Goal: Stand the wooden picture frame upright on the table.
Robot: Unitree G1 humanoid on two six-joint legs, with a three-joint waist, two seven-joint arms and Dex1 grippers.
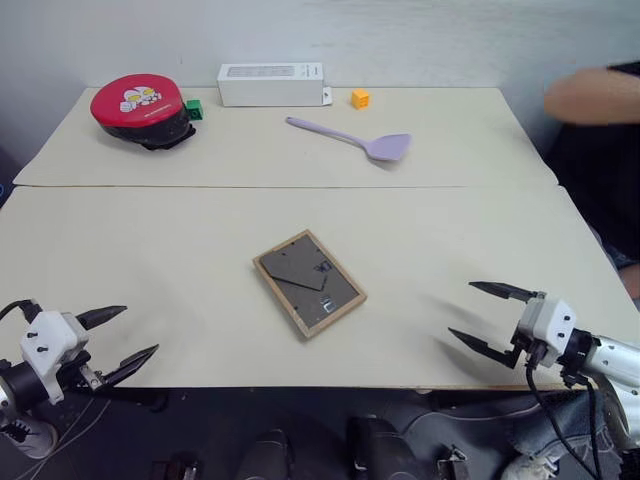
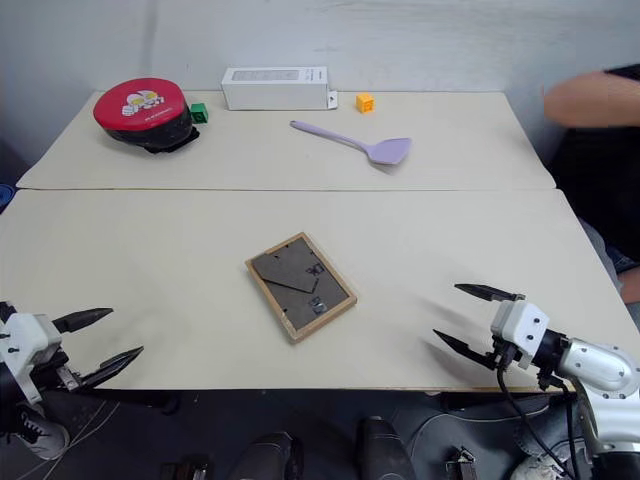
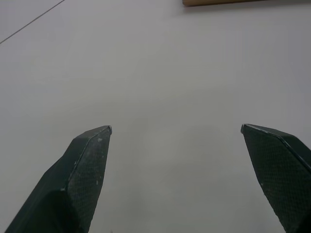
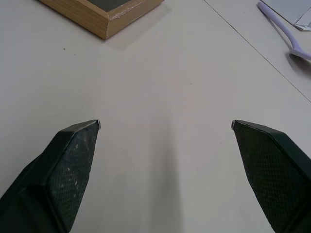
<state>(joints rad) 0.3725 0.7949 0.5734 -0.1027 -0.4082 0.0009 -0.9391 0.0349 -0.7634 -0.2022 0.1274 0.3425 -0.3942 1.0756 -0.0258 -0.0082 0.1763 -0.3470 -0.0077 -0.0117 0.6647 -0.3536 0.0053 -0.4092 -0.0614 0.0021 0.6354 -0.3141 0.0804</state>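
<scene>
The wooden picture frame (image 1: 308,282) lies flat, face down, near the middle of the cream table (image 1: 200,250), its dark back and folded stand facing up. My left gripper (image 1: 122,337) hovers open at the table's near left edge, well left of the frame. Open too is my right gripper (image 1: 470,312), at the near right edge and well clear of the frame. The right wrist view catches a corner of the frame (image 4: 104,14) ahead of the open fingers (image 4: 73,165). A strip of the frame's edge (image 3: 218,2) shows far ahead in the left wrist view.
Along the far side sit a red-lidded black container (image 1: 140,108), a green cube (image 1: 194,109), a white oblong box (image 1: 271,84), an orange cube (image 1: 360,98) and a lilac spatula (image 1: 355,140). A person's arm (image 1: 592,95) reaches in at the far right.
</scene>
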